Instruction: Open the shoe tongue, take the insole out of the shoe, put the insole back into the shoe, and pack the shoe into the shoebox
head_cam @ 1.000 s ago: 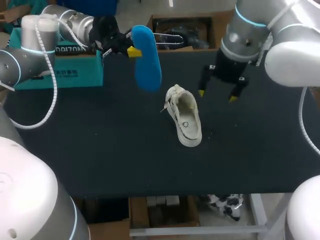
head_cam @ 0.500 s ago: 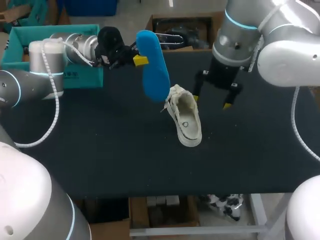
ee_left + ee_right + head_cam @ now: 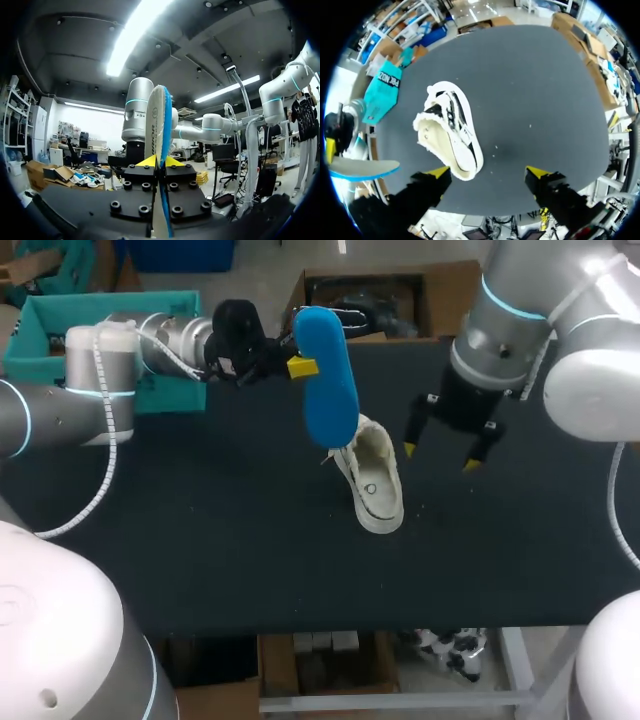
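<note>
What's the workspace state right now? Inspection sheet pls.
Surface: dark table, nothing spilled on it.
Job's things: cream shoe lies mid-table with no insole in it. The blue insole is held in the air, its lower end over the shoe's far end; I cannot tell whether they touch. The teal shoebox sits at the far left, open.
Clutter: only around the table, none on it.
Claws: left claw is shut on the insole. Right claw is open and empty, beside the shoe.
Cables: a white coiled hose loops off the left arm, away from the shoe.
Surroundings: nothing seen reaching over the table.
</note>
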`<move>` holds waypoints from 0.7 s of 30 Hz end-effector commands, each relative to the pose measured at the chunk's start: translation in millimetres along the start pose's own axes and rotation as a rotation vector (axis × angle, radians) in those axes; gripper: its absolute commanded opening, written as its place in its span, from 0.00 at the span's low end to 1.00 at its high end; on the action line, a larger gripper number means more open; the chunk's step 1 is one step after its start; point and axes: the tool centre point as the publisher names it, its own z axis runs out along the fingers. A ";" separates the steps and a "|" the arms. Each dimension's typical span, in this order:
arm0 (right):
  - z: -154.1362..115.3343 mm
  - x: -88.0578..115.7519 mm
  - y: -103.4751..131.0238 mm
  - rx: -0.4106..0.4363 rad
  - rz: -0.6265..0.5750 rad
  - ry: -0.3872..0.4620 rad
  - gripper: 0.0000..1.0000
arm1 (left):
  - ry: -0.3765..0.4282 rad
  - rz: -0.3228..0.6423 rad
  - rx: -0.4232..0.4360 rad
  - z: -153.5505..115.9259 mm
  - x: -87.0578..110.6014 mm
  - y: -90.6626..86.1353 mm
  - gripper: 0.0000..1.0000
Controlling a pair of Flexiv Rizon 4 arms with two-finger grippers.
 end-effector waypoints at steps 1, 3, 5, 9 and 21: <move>2.0 -4.9 -0.8 -0.007 0.001 0.017 1.00 | -0.068 0.011 -0.055 5.2 0.8 -16.5 0.00; 3.0 -4.8 -0.1 -0.004 0.001 0.018 1.00 | -0.069 0.011 -0.053 5.0 0.8 -20.6 0.00; 4.5 -5.3 0.8 0.000 0.004 0.019 1.00 | -0.072 0.010 -0.056 5.5 1.7 -22.5 0.00; 7.6 -8.5 2.7 0.007 0.016 0.027 1.00 | -0.084 -0.027 -0.048 7.2 5.3 -22.3 0.00; 11.4 -16.6 2.6 0.014 0.036 0.040 1.00 | -0.142 -0.076 -0.004 18.8 21.0 -17.2 0.00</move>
